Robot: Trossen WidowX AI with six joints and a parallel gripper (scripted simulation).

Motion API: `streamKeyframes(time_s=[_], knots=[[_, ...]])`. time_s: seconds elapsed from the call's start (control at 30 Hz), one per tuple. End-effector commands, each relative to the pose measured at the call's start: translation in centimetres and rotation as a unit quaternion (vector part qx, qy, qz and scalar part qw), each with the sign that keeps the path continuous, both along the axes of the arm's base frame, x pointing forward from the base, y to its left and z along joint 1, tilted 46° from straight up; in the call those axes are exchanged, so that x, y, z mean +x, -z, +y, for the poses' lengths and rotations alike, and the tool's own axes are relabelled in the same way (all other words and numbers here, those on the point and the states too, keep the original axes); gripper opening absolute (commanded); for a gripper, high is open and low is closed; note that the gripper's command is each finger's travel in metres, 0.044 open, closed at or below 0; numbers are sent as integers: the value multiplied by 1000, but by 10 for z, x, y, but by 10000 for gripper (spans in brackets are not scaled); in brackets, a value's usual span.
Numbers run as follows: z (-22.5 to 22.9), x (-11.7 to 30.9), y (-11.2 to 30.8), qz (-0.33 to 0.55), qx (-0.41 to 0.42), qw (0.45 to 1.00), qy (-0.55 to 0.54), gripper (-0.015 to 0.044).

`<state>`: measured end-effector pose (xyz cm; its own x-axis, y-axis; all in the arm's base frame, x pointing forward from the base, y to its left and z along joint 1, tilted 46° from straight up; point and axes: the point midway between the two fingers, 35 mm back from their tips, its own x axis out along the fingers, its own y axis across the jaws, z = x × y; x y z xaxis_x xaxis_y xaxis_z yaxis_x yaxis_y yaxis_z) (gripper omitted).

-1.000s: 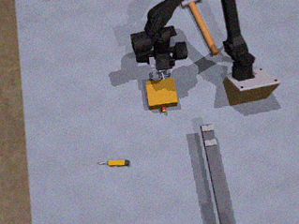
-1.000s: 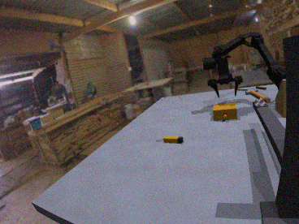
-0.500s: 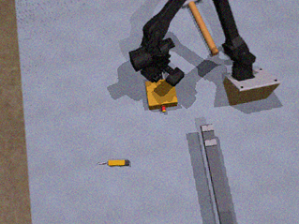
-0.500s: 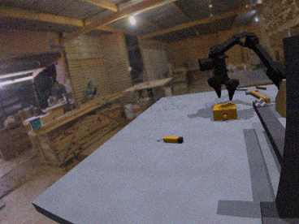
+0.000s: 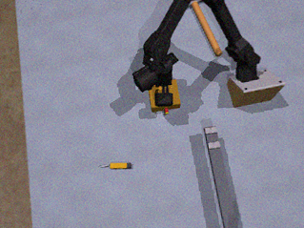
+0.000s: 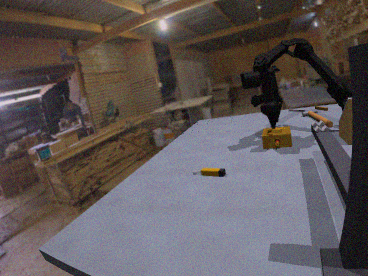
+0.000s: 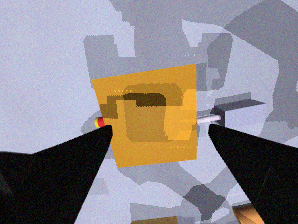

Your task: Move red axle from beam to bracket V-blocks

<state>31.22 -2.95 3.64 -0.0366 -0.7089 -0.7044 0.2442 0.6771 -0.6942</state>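
The yellow-orange beam block (image 5: 176, 103) (image 6: 285, 137) (image 7: 150, 155) rests on the table. The axle's red end (image 5: 166, 110) (image 6: 277, 143) (image 7: 100, 122) sticks out of one side. In the wrist view a pale rod (image 7: 206, 120) sticks out of the opposite side, towards a small dark-sided piece (image 7: 220, 116). My gripper (image 5: 164, 94) (image 6: 273, 125) (image 7: 160, 129) is open and empty over the block, fingertips towards its two axle sides; contact cannot be told. Two pale V-blocks (image 5: 210, 129) (image 5: 213, 145) sit at the end of the long grey bracket (image 5: 212, 137) nearer the block and hold nothing.
A yellow-handled screwdriver (image 5: 120, 166) (image 6: 212, 172) lies on the table. A hammer (image 5: 207, 29) (image 6: 320, 118) with a wooden handle lies behind the block. The arm's box-shaped base mount (image 5: 256, 95) stands to the right in the top view. A dark upright (image 6: 357, 150) fills the right edge in the exterior view.
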Motion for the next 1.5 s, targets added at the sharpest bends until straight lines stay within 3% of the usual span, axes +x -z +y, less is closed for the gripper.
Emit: streamKeyframes(time_s=[0.0, 0.43, 1.47], knots=[[39, 8, 39, -249, -7, 936, 250, 440], [59, 7, 61, -465, -23, 754, 463, 440], [43, 7, 77, -468, -23, 751, 466, 440]])
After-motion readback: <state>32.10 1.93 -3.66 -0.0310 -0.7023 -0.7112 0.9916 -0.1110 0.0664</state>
